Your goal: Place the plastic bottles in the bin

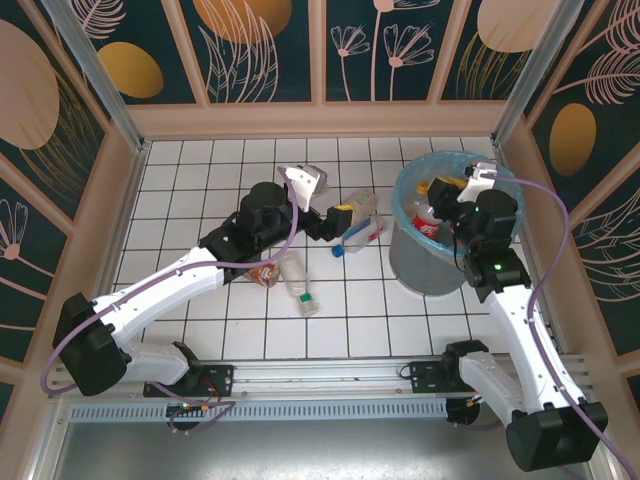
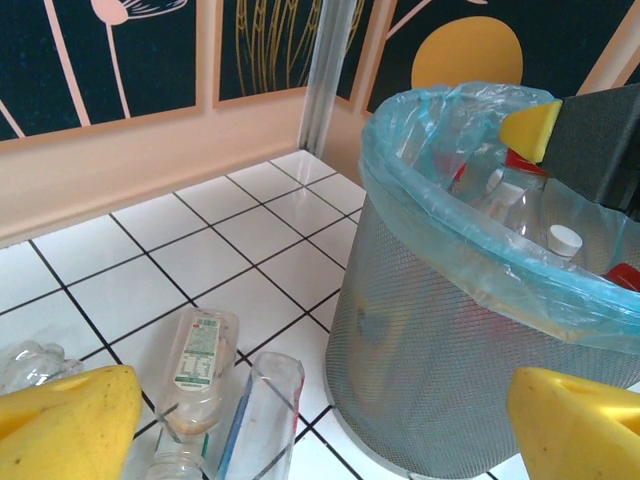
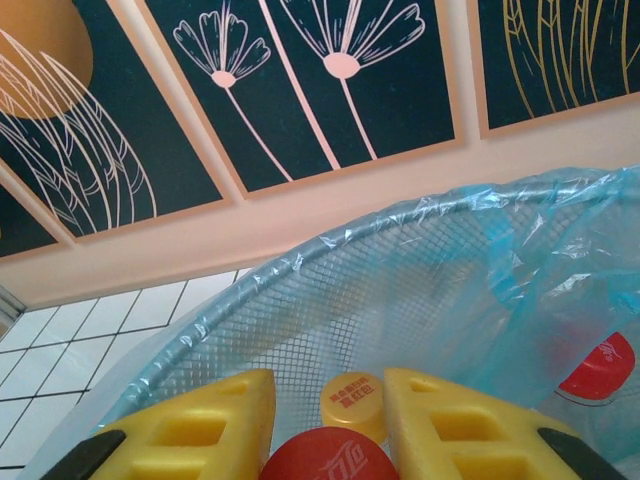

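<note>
The bin [image 1: 405, 255] stands at the right of the tiled bench [image 1: 200, 170], its blue liner folded over the rim. It already holds several plastic bottles: the left wrist view shows a white cap [image 2: 565, 238] and red caps inside, and from above a red label shows within the liner. So a good part of the job looks done.

The right gripper [image 1: 447, 190] hangs over the bin's mouth. Its jaws stand close together, apparently clamped on a red-capped bottle [image 3: 325, 462], with a yellow cap [image 3: 352, 400] just beyond it down in the bin. That bottle seems about to be dropped.

The left gripper [image 1: 338, 222] is out at mid-bench with its jaws wide apart and holding nothing, just beside a clear bottle [image 1: 362, 228] lying near the bin's left wall.

At least three bottles are left on the bench: that clear one, another clear bottle [image 1: 298, 280] nearer the arms, and a brownish-orange bottle [image 1: 265, 272] touching it. A crumpled clear one [image 2: 25, 362] may be a fourth
</note>
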`<action>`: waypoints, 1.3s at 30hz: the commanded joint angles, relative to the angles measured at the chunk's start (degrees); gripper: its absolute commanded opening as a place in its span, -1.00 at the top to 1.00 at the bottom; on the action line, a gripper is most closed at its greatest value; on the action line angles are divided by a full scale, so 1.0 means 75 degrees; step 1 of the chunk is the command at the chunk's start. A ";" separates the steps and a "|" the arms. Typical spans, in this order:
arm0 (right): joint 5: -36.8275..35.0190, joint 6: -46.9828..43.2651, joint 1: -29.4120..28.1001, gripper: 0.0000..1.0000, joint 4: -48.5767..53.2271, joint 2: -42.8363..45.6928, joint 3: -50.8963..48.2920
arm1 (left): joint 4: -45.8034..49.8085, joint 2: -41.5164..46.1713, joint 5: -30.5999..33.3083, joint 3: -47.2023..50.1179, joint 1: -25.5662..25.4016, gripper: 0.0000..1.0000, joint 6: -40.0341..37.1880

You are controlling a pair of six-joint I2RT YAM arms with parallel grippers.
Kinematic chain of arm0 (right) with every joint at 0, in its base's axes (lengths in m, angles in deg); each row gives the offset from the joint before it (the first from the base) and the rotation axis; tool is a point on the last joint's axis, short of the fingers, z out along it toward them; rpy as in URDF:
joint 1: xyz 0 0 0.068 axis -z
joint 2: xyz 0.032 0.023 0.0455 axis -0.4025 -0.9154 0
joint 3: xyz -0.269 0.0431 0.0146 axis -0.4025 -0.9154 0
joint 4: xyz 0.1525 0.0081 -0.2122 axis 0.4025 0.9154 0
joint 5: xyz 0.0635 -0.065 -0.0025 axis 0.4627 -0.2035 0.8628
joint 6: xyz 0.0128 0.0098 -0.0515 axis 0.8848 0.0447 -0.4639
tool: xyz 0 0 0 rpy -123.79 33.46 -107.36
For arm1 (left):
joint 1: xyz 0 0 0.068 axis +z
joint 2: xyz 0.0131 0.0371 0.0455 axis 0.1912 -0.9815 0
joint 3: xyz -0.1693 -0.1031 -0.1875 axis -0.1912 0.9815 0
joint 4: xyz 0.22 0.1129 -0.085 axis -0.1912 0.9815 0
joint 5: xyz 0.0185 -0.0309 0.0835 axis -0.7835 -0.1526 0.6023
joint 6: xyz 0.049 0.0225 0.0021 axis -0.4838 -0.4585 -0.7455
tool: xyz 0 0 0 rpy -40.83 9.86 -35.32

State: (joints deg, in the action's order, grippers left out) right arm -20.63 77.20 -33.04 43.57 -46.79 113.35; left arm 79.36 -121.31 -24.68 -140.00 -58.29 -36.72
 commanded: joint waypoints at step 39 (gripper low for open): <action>0.0782 0.0630 -0.0187 -0.25 0.1548 -0.0308 0.2805 | 0.1795 -0.0495 0.1830 -0.1832 0.1409 -0.90 0.1384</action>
State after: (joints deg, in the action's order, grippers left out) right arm -16.80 80.57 -33.30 58.39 -47.51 132.78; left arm 89.22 -123.10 -7.08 -152.46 -51.67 -32.98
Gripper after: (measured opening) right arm 0.633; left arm 0.950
